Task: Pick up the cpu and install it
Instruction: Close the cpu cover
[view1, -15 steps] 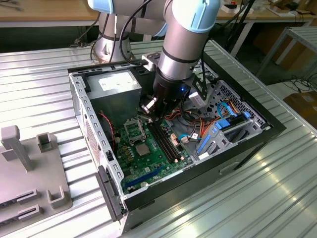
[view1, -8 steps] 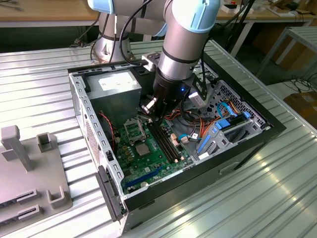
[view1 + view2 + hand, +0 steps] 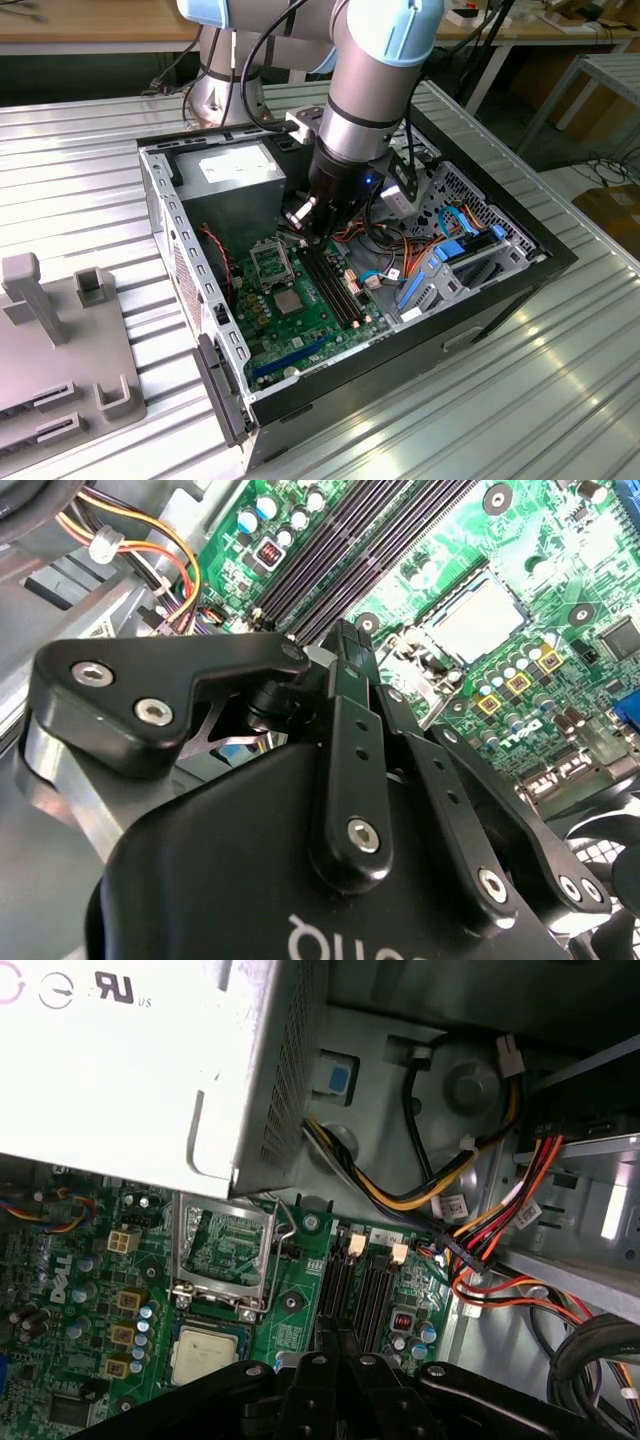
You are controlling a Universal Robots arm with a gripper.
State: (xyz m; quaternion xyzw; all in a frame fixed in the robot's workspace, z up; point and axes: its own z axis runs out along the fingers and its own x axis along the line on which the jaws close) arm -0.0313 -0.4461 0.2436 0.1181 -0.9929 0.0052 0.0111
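- Cpu (image 3: 289,302) is seen lying flat on the green motherboard (image 3: 325,325), in the open socket (image 3: 270,263).
- Gripper (image 3: 345,640) is closed on nothing, fingertips together; nothing is picked up yet.

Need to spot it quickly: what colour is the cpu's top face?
Plain silver-grey, clearest in the second wrist view: the cpu.

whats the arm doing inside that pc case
The robot arm has its gripper down inside an open computer case, over the green motherboard near the memory slots. The fingers are closed and hold nothing. The cpu lies in its socket, whose metal retention frame stands open.
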